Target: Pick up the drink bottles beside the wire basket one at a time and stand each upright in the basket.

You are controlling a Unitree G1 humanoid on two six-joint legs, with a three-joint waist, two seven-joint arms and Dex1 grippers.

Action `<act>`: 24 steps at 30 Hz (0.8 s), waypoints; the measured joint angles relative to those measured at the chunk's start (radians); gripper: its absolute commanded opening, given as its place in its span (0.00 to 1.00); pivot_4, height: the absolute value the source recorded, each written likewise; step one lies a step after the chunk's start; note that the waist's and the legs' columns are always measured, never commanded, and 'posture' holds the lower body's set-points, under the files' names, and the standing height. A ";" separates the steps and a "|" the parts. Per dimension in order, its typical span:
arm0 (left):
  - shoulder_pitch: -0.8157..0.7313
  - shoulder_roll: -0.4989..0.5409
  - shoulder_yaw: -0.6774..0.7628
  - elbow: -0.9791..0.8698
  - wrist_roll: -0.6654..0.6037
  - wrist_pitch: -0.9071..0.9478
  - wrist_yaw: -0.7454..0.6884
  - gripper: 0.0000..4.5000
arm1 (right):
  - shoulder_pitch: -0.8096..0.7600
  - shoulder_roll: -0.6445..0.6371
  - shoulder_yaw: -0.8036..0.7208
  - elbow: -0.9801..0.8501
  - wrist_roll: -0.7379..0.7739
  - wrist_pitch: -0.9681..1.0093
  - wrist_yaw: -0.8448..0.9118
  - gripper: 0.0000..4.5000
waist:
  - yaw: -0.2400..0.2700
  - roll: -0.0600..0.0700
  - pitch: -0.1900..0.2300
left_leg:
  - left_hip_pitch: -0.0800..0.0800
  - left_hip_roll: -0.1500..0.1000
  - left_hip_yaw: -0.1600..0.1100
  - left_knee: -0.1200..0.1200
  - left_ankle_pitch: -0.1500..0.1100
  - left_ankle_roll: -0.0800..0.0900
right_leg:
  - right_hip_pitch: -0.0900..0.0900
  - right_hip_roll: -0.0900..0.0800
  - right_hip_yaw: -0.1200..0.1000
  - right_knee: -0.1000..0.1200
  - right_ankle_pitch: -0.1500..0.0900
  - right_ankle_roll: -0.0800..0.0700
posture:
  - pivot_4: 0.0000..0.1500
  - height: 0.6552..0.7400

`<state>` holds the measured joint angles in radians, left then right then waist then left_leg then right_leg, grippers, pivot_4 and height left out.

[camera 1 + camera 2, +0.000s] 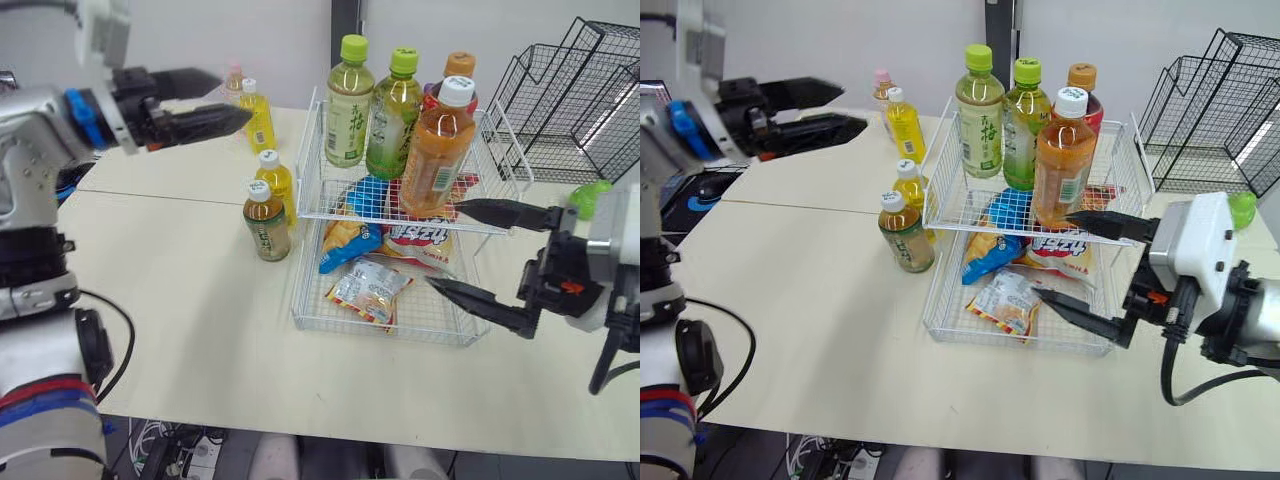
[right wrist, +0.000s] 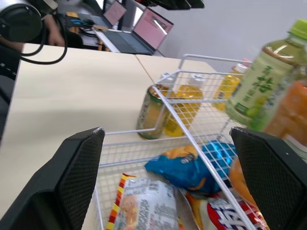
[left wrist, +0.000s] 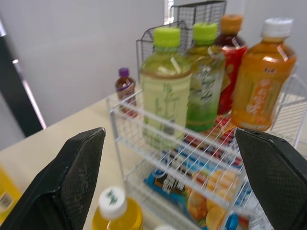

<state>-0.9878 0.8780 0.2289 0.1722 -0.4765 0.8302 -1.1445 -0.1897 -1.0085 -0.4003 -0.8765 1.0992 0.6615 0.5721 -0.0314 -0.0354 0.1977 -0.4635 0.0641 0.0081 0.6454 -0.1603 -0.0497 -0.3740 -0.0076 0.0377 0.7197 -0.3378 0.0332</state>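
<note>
A white two-tier wire basket stands on the table. Its upper tier holds two green-capped tea bottles, an orange-capped bottle and a white-capped orange bottle, all upright. To its left stand a brown tea bottle, a yellow bottle, a second yellow bottle and a pink-capped bottle farther back. My left gripper hovers open and empty to the left of the bottles. My right gripper is open and empty at the basket's right front.
Snack bags lie in the basket's lower tier. Black wire racks stand at the back right, with a green object below them. Laptops sit on a far table. Bare tabletop lies in front of the bottles.
</note>
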 measured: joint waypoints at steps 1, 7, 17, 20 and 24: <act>0.049 0.012 0.018 -0.022 -0.009 0.010 0.005 1.00 | -0.015 0.012 0.040 0.002 -0.010 -0.001 0.000 1.00 | 0.001 0.000 0.000 | 0.000 0.000 0.000 0.000 0.000 0.000 | 0.000 0.000 0.000 0.000 0.000 0.000 | 1.00 0.42; 0.310 -0.012 0.107 -0.177 -0.048 0.035 0.110 1.00 | -0.096 0.071 0.205 0.028 -0.061 -0.008 -0.001 1.00 | 0.010 -0.001 0.000 | -0.001 0.001 -0.002 0.001 0.000 0.000 | 0.001 -0.005 -0.002 0.001 0.000 0.000 | 1.00 0.42; 0.388 -0.322 0.058 -0.421 -0.023 0.032 0.536 1.00 | -0.156 0.076 0.254 0.074 -0.092 0.002 0.012 1.00 | 0.027 -0.002 -0.001 | 0.000 -0.002 -0.001 0.001 0.000 0.000 | 0.001 -0.004 -0.001 0.000 0.001 0.002 | 1.00 0.42; 0.389 -0.420 0.024 -0.433 0.038 0.011 0.692 1.00 | -0.166 0.079 0.259 0.076 -0.096 0.003 0.016 1.00 | 0.028 -0.002 -0.001 | 0.000 -0.002 -0.001 0.001 0.000 0.000 | 0.001 -0.003 -0.001 0.000 0.001 0.001 | 1.00 0.42; 0.394 -0.474 -0.031 -0.460 0.105 0.004 0.817 1.00 | -0.174 0.080 0.259 0.076 -0.096 0.004 0.016 1.00 | 0.026 -0.002 -0.001 | 0.000 -0.002 -0.001 0.001 0.000 0.000 | 0.001 -0.001 0.000 0.000 0.001 0.001 | 1.00 0.42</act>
<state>-0.5936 0.4043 0.1974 -0.2876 -0.3714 0.8346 -0.3275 -0.3642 -0.9283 -0.1412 -0.8001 1.0033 0.6656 0.5883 -0.0057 -0.0370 0.1971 -0.4635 0.0625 0.0076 0.6461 -0.1602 -0.0495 -0.3733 -0.0088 0.0378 0.7198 -0.3368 0.0345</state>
